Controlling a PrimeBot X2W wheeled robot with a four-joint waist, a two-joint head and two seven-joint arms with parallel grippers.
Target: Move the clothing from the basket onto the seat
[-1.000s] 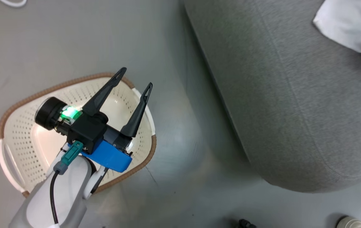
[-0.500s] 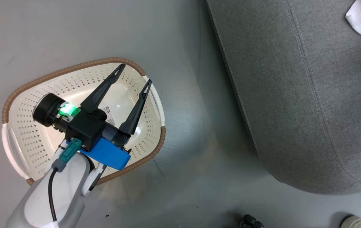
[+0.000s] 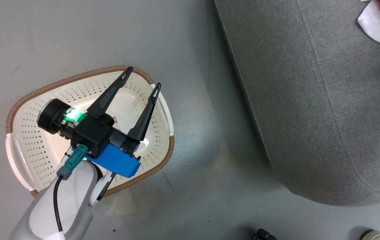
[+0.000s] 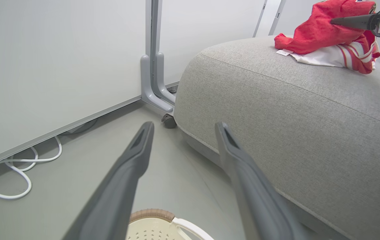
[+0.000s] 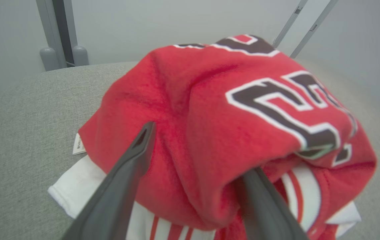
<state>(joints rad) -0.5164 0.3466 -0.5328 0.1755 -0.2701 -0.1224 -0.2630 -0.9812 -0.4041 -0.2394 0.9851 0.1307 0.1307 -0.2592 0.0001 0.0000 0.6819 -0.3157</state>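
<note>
Drop-off step, I judge: the right pincer (image 5: 199, 148) is spread with the jersey (image 5: 209, 100) between its fingers on the seat (image 5: 26, 116), the left pincer (image 3: 144, 76) is spread with the basket (image 3: 26, 133) beneath it, and next the right should back out without snagging cloth.

Bright even light, glare inside basket (image 3: 33, 133), clothing (image 5: 209, 133) blurred close-up

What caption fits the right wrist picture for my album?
Red jersey with black lettering heaped on the grey fabric seat, between spread fingers of the right gripper.
</note>
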